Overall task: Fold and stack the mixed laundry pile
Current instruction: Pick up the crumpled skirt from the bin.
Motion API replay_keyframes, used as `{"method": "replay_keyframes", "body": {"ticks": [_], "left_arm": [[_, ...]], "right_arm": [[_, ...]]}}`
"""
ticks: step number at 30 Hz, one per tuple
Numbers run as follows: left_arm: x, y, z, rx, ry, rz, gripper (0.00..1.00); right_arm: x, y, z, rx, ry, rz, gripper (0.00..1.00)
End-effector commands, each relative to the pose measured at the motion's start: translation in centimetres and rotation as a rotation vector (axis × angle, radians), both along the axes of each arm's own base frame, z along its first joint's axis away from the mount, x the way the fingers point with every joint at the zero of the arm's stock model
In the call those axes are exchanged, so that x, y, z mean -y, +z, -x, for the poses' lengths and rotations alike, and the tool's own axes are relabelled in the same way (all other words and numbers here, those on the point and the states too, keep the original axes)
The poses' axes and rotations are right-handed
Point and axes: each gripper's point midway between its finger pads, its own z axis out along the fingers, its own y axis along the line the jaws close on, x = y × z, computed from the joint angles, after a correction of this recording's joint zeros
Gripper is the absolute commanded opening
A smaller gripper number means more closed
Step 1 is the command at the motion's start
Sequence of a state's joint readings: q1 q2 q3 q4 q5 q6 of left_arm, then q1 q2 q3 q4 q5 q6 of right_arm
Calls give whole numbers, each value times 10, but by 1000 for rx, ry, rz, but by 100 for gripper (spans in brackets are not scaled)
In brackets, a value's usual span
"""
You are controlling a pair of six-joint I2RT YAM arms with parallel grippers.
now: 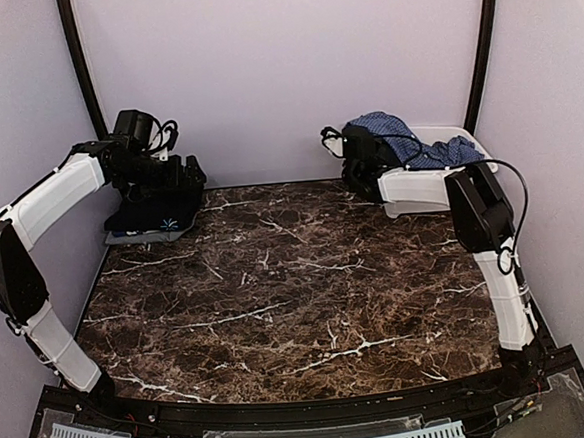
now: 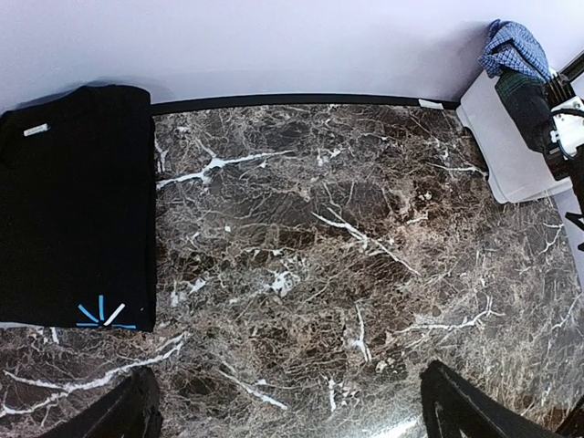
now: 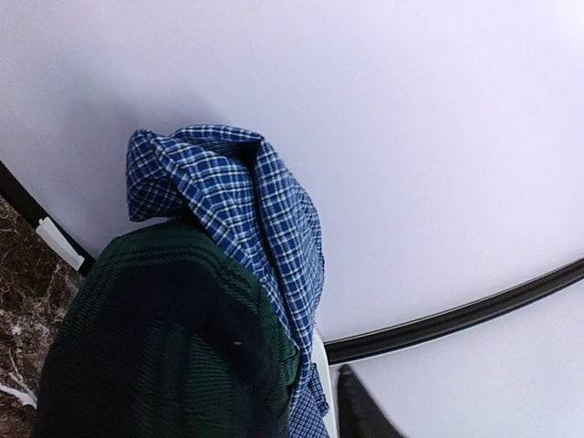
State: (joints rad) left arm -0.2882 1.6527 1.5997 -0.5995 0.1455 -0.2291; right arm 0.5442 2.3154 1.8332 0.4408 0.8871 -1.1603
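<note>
The dark marble table filled the scene, bare across its middle. The 2 arms reached to opposite far corners: the left arm to the far left, the right arm to the far right.

At the far right stood a white bin holding the laundry pile. A blue checked shirt rose in a peak on top of it, and a dark green plaid garment bulged just in front of the shirt, touching it.

At the far left a black garment lay folded flat on top of other folded clothes, against the back wall. It carried a small blue starburst print at its near corner and a white label at its far edge.

The left gripper hung above the table just right of the black garment, its fingers spread wide apart with nothing between them. The right gripper was at the near-left side of the pile. From its wrist camera only 1 finger showed, beside the plaid cloth, so I could not tell whether its jaws were apart or clamped on fabric.
</note>
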Motion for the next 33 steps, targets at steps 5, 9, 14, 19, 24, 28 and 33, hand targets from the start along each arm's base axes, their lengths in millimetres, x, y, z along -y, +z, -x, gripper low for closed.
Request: {"method": "replay_keyframes", "body": {"ticks": [5, 9, 14, 19, 24, 28, 33], "left_arm": [[3, 1, 2, 2, -7, 25, 99], [5, -1, 3, -6, -12, 35, 99], [4, -3, 3, -14, -7, 30, 99], [5, 0, 3, -7, -7, 37, 99], [6, -1, 3, -14, -10, 48, 99], [5, 0, 3, -13, -5, 45, 99], [6, 0, 3, -15, -4, 53, 99]], "right_arm": [[5, 70, 12, 96, 79, -242, 0], [22, 101, 13, 101, 111, -456, 0], [60, 142, 12, 144, 111, -683, 0], [97, 189, 14, 263, 80, -746, 0], [141, 239, 17, 369, 52, -813, 0], [166, 283, 29, 452, 89, -892, 0], [175, 328, 49, 533, 163, -926, 0]]}}
